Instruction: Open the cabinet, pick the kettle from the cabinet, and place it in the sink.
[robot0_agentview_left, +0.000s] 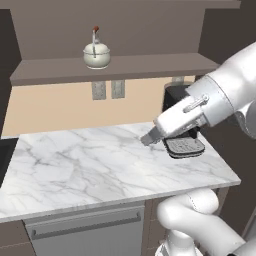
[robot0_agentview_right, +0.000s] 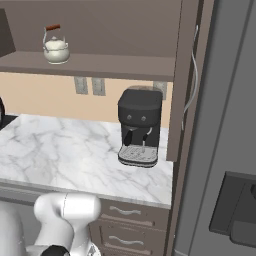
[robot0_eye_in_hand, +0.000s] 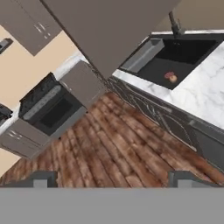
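The cabinet (robot0_agentview_left: 115, 67) stands open, its brown inner shelf bare apart from the kettle (robot0_agentview_left: 96, 54). This small cream-white kettle (robot0_agentview_right: 55, 50) with a reddish arched handle sits upright on the shelf, left of centre. One cabinet door (robot0_agentview_right: 182, 75) is swung out at the right, edge-on, with its curved silver handle. The black sink (robot0_eye_in_hand: 183, 57) lies recessed in the marble counter, with a small reddish thing in the basin. My gripper (robot0_eye_in_hand: 113, 179) is open with nothing between its fingertips (robot0_eye_in_hand: 43, 178), in the air in front of the counter, well below and right of the kettle.
A black coffee machine (robot0_agentview_right: 140, 127) stands at the right end of the marble counter (robot0_agentview_left: 90, 165), partly behind my arm. A grey front with a bar handle (robot0_agentview_left: 85, 227) sits under the counter. A stove (robot0_eye_in_hand: 48, 109) and wooden floor (robot0_eye_in_hand: 118, 148) lie beyond the sink.
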